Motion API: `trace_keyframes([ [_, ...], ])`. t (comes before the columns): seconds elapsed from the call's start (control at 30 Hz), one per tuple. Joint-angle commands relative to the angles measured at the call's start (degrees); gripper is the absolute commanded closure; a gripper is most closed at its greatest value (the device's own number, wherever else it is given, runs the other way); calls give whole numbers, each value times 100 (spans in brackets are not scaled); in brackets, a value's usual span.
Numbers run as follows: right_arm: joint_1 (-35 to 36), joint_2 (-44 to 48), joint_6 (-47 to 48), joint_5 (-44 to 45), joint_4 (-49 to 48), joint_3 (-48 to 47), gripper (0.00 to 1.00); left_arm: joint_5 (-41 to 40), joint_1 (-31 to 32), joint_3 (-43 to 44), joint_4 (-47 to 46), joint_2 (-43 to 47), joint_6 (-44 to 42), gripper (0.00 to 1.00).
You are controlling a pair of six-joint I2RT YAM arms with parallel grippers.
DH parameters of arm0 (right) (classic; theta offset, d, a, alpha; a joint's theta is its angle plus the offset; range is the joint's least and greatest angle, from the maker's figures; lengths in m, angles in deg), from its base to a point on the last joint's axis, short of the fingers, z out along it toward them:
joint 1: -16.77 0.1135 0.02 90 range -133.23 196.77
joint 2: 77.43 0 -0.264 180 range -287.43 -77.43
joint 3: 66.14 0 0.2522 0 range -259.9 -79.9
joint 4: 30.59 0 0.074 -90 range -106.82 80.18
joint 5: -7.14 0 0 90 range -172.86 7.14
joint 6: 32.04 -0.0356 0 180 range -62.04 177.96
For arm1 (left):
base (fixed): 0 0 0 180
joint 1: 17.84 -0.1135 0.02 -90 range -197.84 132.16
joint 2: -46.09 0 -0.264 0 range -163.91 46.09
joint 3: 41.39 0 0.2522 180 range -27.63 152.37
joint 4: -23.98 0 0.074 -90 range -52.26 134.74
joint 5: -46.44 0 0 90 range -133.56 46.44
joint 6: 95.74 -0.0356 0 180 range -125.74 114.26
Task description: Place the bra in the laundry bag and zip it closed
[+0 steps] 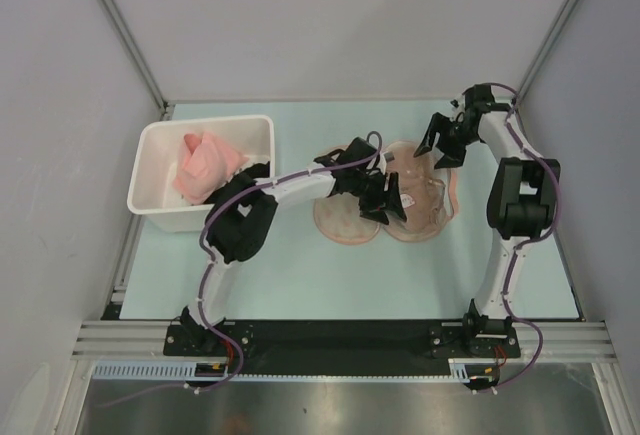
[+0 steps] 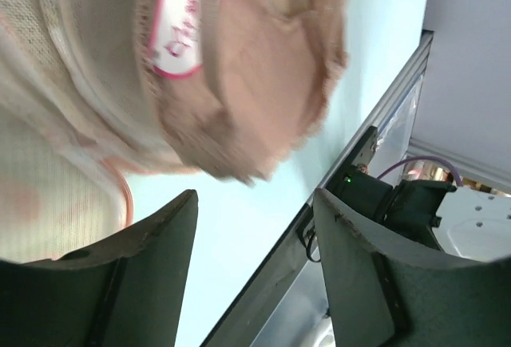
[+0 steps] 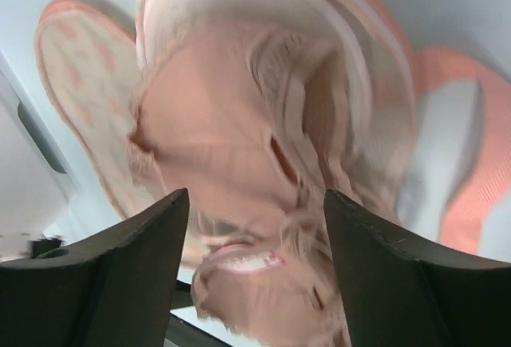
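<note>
- Tan-pink and soft, the bra (image 1: 418, 183) lies heaped inside the open laundry bag (image 1: 345, 223), which is spread flat in two lobes on the pale green tabletop (image 1: 300, 285), right of centre.
- It looks like light, limp fabric. The cups should fold and spring back a little, while the thin straps could trail over the rim and foul the zipper. The best hold is judged to be a pinch on a cup's padded edge or the bridge between the cups, not a strap.
- The bag is thin printed cloth over a white mesh lining. It would probably slide or bunch when tugged, so one lobe would need pinning while the other folds over.
- The left hand (image 1: 378, 198) hovers just above the bra with its fingers spread wide and nothing between them. The pale tag (image 2: 177, 32) lies below it.
- The right hand (image 1: 447, 142) hangs over the bag's far edge, equally wide apart and empty. Its wrist view is blurred, so it is unclear whether a fingertip brushes the fabric.
</note>
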Motion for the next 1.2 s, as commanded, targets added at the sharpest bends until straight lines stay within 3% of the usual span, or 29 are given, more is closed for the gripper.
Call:
trace_keyframes([
  [0.0,-191,1168,-126,476,214,600,22,-138,-96,-56,334,918,-604,34],
  [0.23,-525,1768,-284,135,-577,1988,21,-322,-201,-591,642,1621,-956,34],
  [0.47,-736,1515,-398,-253,-1641,2640,24,-288,-263,-1233,669,2184,-1080,37],
  [0.7,-745,1479,-706,-261,-2027,2807,37,-314,-351,-1796,607,2518,-1071,37],
  [1.1,-675,1277,-917,-507,-2274,2737,62,-375,-439,-1928,598,2721,-1044,38],
  [1.17,-613,1242,-891,-402,-2161,2676,61,-358,-448,-1937,598,2721,-1027,38],
])
